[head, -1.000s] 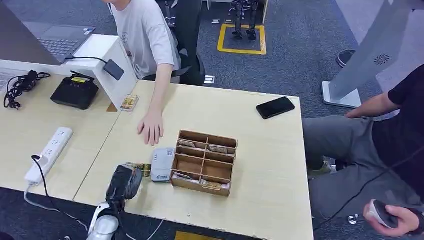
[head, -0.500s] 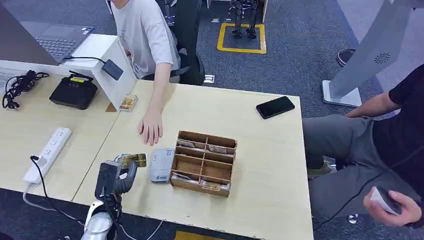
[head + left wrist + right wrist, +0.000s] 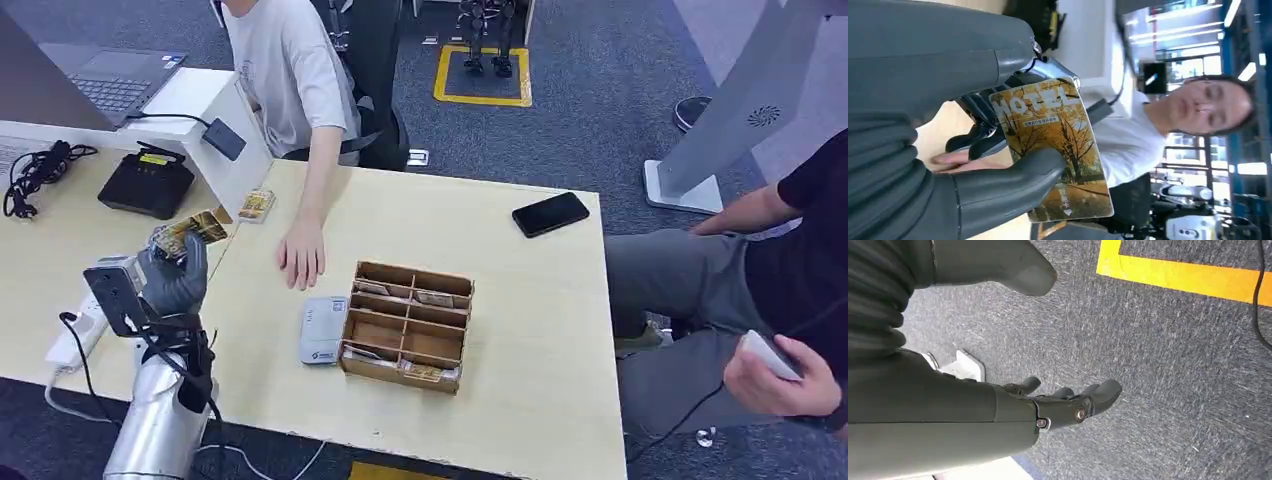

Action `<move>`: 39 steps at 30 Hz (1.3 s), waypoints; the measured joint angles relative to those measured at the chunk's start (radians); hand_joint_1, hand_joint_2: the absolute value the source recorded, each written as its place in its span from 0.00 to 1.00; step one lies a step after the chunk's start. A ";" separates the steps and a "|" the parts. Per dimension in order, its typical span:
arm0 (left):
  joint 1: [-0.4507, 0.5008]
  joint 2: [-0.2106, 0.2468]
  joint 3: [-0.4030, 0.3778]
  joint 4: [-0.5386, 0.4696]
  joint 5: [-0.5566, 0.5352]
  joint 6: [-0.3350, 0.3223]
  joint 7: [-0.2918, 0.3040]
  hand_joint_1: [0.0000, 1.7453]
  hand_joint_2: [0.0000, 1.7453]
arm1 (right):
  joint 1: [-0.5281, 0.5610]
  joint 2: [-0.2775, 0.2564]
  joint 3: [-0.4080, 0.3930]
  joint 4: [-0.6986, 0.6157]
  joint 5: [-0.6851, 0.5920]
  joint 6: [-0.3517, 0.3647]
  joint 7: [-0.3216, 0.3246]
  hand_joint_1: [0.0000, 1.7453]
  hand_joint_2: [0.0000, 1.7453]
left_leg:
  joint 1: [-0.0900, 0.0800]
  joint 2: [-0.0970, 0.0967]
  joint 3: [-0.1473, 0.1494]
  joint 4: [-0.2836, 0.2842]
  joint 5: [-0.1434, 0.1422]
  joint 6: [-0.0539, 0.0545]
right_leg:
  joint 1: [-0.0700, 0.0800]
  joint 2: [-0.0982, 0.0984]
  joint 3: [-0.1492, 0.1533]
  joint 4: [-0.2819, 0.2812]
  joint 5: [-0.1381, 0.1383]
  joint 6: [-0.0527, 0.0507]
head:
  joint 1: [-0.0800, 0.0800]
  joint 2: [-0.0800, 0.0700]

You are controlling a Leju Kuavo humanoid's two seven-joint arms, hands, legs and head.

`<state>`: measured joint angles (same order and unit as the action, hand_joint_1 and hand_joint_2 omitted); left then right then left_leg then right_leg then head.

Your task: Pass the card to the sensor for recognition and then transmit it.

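The left hand (image 3: 172,278), grey-gloved on a silver arm, is raised above the pale wooden table (image 3: 520,330) at about 9 o'clock from the brown cardboard compartment box (image 3: 407,323), and its thumb and fingers are clamped on the yellow autumn-tree hotel key card (image 3: 188,232), which sticks out of the hand toward 1 o'clock. In the left wrist view the thick grey thumb (image 3: 1013,180) presses across the card's printed face, with the darker fingers behind it. The small grey-and-white card reader sensor (image 3: 324,329) lies flat on the table, touching the box's 9 o'clock side and well apart from the held card. A person in a light grey T-shirt (image 3: 290,70) sits at 12 o'clock with a bare hand (image 3: 302,254) resting palm down on the table, between the raised card and the box. A black smartphone (image 3: 551,214) lies at 2 o'clock from the box. A white power strip (image 3: 95,310) lies at 9 o'clock on the neighbouring desk. The right hand (image 3: 1048,405) hangs over grey carpet (image 3: 1168,380), holding nothing, its fingers loosely spread and slightly curved.
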<state>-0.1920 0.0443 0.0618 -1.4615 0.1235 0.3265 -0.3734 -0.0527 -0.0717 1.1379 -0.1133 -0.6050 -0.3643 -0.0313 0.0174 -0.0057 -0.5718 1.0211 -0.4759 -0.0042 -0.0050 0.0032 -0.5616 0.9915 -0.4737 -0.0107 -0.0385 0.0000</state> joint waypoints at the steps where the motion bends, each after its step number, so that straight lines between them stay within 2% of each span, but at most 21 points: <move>1: -0.004 0.002 -0.003 -0.005 -0.022 0.001 -0.013 1.00 1.00 | 0.000 0.000 0.004 0.000 0.001 0.002 0.000 0.00 1.00 | 0.000 0.000 0.000 0.000 0.000 0.000 | 0.000 0.000 0.000 0.000 0.000 0.000 | 0.000 0.000; 16: -0.075 0.035 -0.072 -0.024 -0.200 0.045 -0.051 1.00 1.00 | -0.011 0.000 0.031 -0.002 0.006 0.017 0.000 0.00 1.00 | 0.000 0.001 0.000 0.000 0.000 0.000 | 0.000 0.000 -0.001 0.000 0.000 0.000 | 0.000 0.000; 20: -0.077 0.040 -0.091 -0.024 -0.223 0.054 -0.060 1.00 1.00 | -0.011 0.000 0.034 -0.002 0.003 0.018 -0.002 0.00 1.00 | 0.000 0.001 0.000 0.000 0.000 0.000 | 0.000 0.001 -0.001 0.000 0.000 0.000 | 0.000 0.000; 25: -0.077 0.058 -0.121 -0.024 -0.319 0.065 -0.074 1.00 1.00 | -0.012 0.000 0.038 -0.002 0.001 0.022 -0.005 0.00 1.00 | 0.000 0.001 -0.001 0.000 0.000 0.000 | 0.000 0.001 -0.001 0.000 0.000 0.000 | 0.000 0.000; 31: -0.077 0.068 -0.139 -0.024 -0.344 0.070 -0.076 1.00 1.00 | -0.012 0.000 0.041 -0.002 0.001 0.028 -0.005 0.00 1.00 | 0.000 0.001 -0.001 0.000 0.000 0.000 | 0.000 0.001 -0.001 0.000 0.000 0.000 | 0.000 0.000; 35: -0.079 0.082 -0.159 -0.024 -0.448 0.116 -0.076 1.00 1.00 | -0.013 0.000 0.048 -0.002 0.005 0.030 -0.008 0.00 1.00 | 0.000 0.001 0.000 0.000 0.000 0.000 | 0.000 0.001 -0.001 0.000 0.000 0.000 | 0.000 0.000; 36: -0.080 0.085 -0.164 -0.023 -0.487 0.134 -0.076 0.00 1.00 | -0.013 0.000 0.050 -0.002 0.005 0.030 -0.011 0.00 1.00 | 0.000 0.001 0.000 0.000 0.000 0.000 | 0.000 0.001 -0.001 0.000 0.000 0.000 | 0.000 0.000; 39: -0.082 0.096 -0.171 -0.017 -0.526 0.150 -0.076 0.00 1.00 | -0.015 0.000 0.056 -0.002 0.005 0.029 -0.019 0.00 1.00 | 0.000 0.001 0.000 0.000 0.000 0.000 | 0.000 0.002 -0.001 0.000 0.000 0.000 | 0.000 0.000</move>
<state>-0.2737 0.1404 -0.1091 -1.4782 -0.4025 0.4761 -0.4498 -0.0673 -0.0717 1.1936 -0.1152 -0.5997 -0.3349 -0.0507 0.0173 -0.0043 -0.5722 1.0213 -0.4760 -0.0042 -0.0051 0.0048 -0.5627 0.9915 -0.4736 -0.0107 -0.0385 0.0000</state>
